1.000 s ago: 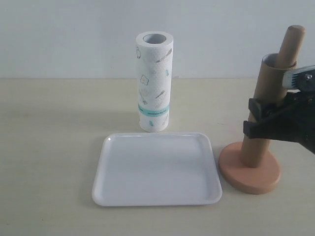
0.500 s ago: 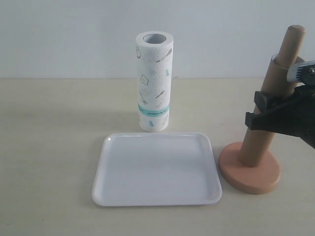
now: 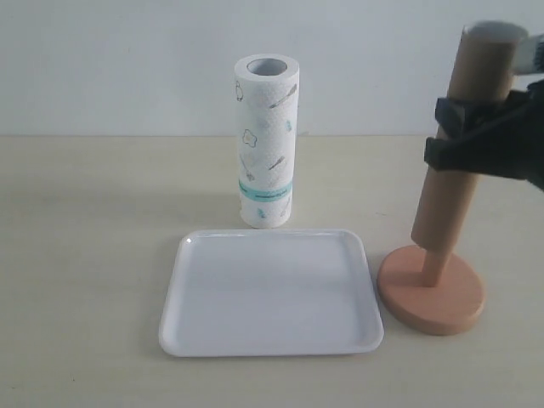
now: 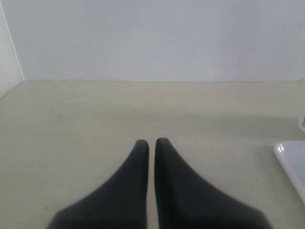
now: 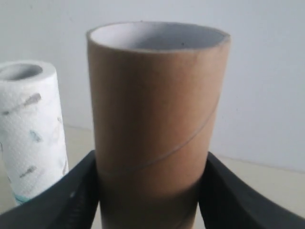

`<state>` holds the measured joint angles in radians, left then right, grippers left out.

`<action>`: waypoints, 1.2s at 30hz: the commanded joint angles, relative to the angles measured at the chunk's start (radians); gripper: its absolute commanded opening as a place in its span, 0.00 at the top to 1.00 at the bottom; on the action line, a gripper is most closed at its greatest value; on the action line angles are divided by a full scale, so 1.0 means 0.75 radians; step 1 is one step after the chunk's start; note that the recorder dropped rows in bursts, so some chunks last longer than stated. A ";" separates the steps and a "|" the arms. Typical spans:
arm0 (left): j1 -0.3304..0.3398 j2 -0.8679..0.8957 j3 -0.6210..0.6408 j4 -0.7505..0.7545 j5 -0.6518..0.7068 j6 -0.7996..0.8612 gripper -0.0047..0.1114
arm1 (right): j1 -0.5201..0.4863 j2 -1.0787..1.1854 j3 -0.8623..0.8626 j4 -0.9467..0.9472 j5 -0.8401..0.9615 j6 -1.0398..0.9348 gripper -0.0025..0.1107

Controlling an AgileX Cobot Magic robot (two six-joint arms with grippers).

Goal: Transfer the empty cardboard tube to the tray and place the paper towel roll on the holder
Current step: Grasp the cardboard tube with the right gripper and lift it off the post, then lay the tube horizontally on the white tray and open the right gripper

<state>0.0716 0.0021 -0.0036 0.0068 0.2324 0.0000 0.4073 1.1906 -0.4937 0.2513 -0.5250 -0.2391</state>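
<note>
- My right pincer (image 3: pixel 459 140) is clamped on the empty cardboard tube (image 3: pixel 480 68), one black finger on each side, roughly at the tube's middle.
- The tube leans slightly at the far right of the desk (image 3: pixel 85 255). Its lower end hangs above the holder (image 3: pixel 431 293)'s disc base, and the slim pole runs up into it.
- In the right wrist view the tube's open top rim stands above the fingers (image 5: pixel 71 195).
- The paper towel roll (image 3: pixel 267 140) stands upright mid-desk, just beyond the far edge of the tray (image 3: pixel 268 293), well left of the pincer.
- The tray lies flat just left of the holder base, nothing on it.
- My left pincer (image 4: pixel 151 148) is closed with nothing in it, over bare desk, a tray corner off to one side.
</note>
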 commanded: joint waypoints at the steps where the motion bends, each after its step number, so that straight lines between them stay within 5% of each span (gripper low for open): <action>1: -0.004 -0.003 0.005 -0.009 0.000 -0.010 0.92 | -0.001 -0.161 -0.105 -0.013 0.130 -0.066 0.98; 19: -0.004 -0.003 0.005 -0.009 0.000 -0.010 0.92 | 0.021 -0.365 -0.782 -0.016 0.700 -0.288 0.98; 30: -0.004 -0.003 0.005 -0.009 0.000 -0.010 0.92 | 0.511 -0.269 -0.679 -0.015 0.985 -0.567 0.98; 36: -0.004 -0.003 0.005 -0.009 0.000 -0.010 0.92 | 0.602 0.068 -0.609 -0.018 1.029 -0.567 0.98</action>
<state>0.0716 0.0021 -0.0036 0.0068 0.2324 0.0000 0.8478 1.1332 -0.9649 0.2451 0.2186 -0.6546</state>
